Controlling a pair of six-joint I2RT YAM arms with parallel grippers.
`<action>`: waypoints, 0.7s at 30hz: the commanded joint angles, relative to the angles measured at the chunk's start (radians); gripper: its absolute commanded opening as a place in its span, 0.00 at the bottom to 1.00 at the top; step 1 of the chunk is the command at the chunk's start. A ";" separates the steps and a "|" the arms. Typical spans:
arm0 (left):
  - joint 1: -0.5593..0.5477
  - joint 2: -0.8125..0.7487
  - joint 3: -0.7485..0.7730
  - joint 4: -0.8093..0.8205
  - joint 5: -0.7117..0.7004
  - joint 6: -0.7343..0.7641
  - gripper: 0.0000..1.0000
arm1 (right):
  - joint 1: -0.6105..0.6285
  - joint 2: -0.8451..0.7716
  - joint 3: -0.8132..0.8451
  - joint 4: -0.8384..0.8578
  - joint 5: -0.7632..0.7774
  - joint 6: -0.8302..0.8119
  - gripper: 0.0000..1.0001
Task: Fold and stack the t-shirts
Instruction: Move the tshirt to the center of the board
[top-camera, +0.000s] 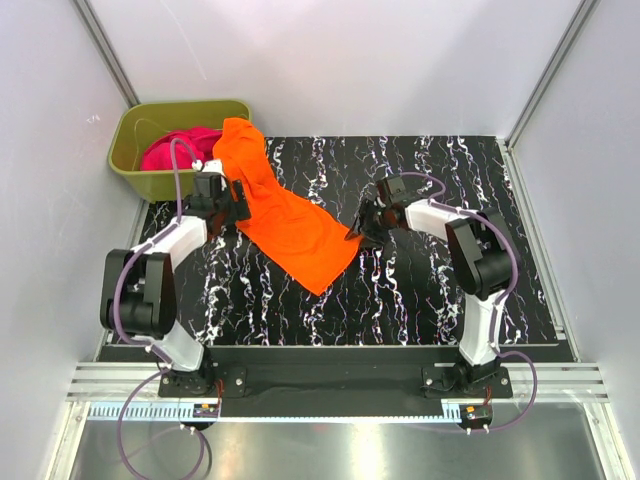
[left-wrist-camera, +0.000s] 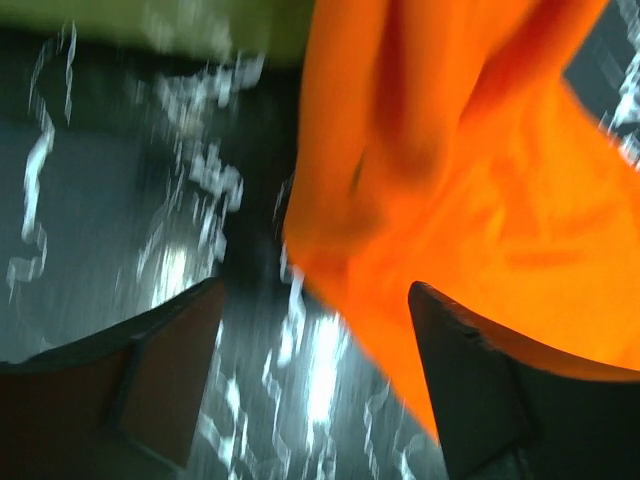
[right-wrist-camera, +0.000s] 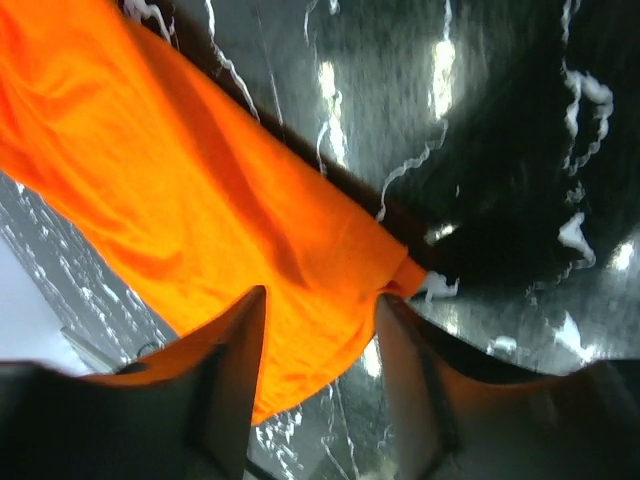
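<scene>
The orange t-shirt (top-camera: 285, 215) hangs from the tub's rim and lies stretched diagonally across the black marbled table. The magenta-pink t-shirt (top-camera: 178, 148) lies bunched inside the tub. My left gripper (top-camera: 228, 208) is open at the orange shirt's left edge. In the left wrist view the gripper (left-wrist-camera: 315, 290) has bare table in its gap and the shirt (left-wrist-camera: 470, 180) against its right finger. My right gripper (top-camera: 358, 232) is open at the shirt's right corner. In the right wrist view the gripper (right-wrist-camera: 322, 296) has the orange cloth (right-wrist-camera: 200, 190) lying between its spread fingers.
The olive-green tub (top-camera: 135, 165) stands at the table's far left corner. White walls close in the table (top-camera: 440, 290) on the left, back and right. An aluminium rail runs along the near edge behind the arm bases.
</scene>
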 joint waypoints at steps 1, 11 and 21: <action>0.007 0.057 0.055 0.232 0.017 0.040 0.75 | -0.004 0.060 0.045 0.011 0.067 -0.001 0.50; -0.007 -0.058 0.095 0.065 0.074 -0.064 0.68 | -0.002 -0.119 0.111 -0.043 0.110 -0.024 0.00; -0.108 -0.366 0.266 -0.340 -0.038 -0.070 0.69 | -0.002 -0.460 0.505 -0.124 0.062 -0.027 0.00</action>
